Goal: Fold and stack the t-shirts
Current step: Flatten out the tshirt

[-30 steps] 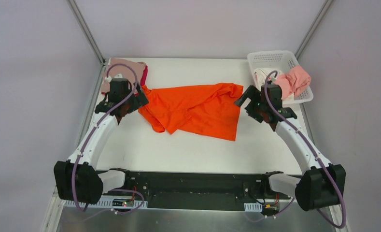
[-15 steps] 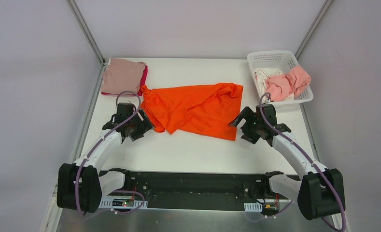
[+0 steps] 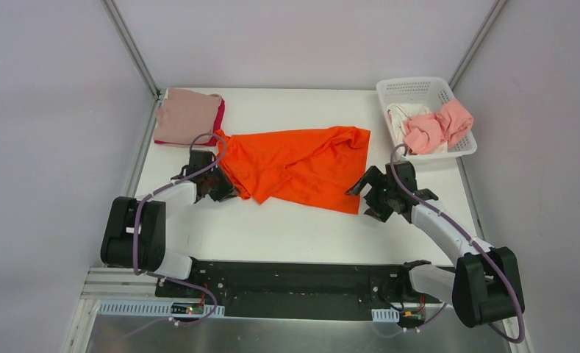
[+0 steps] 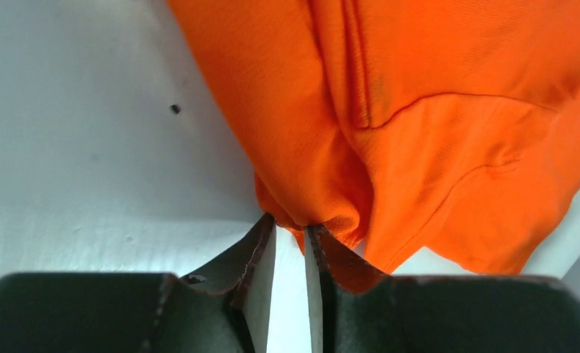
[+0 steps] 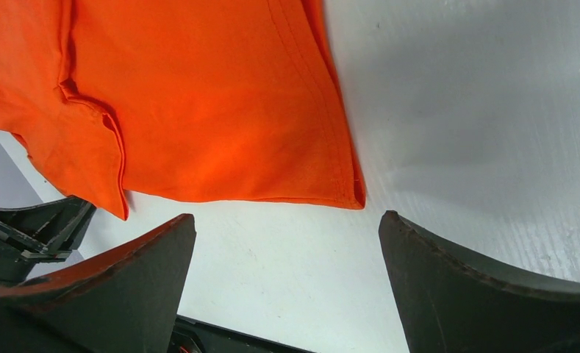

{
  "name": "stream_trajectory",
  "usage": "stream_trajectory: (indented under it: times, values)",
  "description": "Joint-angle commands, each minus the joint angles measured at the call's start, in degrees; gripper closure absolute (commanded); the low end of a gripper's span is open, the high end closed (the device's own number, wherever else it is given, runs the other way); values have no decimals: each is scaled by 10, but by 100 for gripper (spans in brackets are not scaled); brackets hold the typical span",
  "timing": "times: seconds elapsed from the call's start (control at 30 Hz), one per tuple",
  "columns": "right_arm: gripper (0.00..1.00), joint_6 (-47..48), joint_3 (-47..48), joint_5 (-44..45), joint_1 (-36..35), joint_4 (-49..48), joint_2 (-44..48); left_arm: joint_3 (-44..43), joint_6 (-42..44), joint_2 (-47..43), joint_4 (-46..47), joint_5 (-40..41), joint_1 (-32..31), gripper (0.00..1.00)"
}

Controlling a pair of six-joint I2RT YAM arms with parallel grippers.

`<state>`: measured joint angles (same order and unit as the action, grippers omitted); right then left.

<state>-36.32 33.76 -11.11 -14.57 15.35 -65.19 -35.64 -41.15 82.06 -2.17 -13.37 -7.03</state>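
The left gripper (image 4: 292, 229) clamps a bunched edge of the bright orange cloth t-shirt (image 3: 301, 165); the right gripper (image 5: 287, 220) gapes wide, empty. It lies rumpled left of the white plastic lattice basket (image 3: 415, 82)

Left tool (image 4: 290, 225) pinched nearly closed, right tool (image 5: 287, 219) spread wide, both low.

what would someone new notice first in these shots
The orange shirt grabs the eye, lying rumpled across the middle of the white table. The left gripper pinches its left edge, while the right gripper gapes open by its near right corner. Behind, a folded pink shirt sits at the far left corner and a basket holding pink shirts at the far right.
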Motion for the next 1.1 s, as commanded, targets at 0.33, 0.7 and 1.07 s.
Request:
stream_trajectory:
  times: [0.33,0.7,1.07]
  values:
    - [3,-12,24,102,-86,13,-61,39,21,-37,59,0,0,100]
    - [21,-68,37,229,-157,-8,-120,97,23,-194,36,28,-12,100]
    - [100,-61,43,285,-170,-100,-163,85,34,-252,31,48,-26,100]
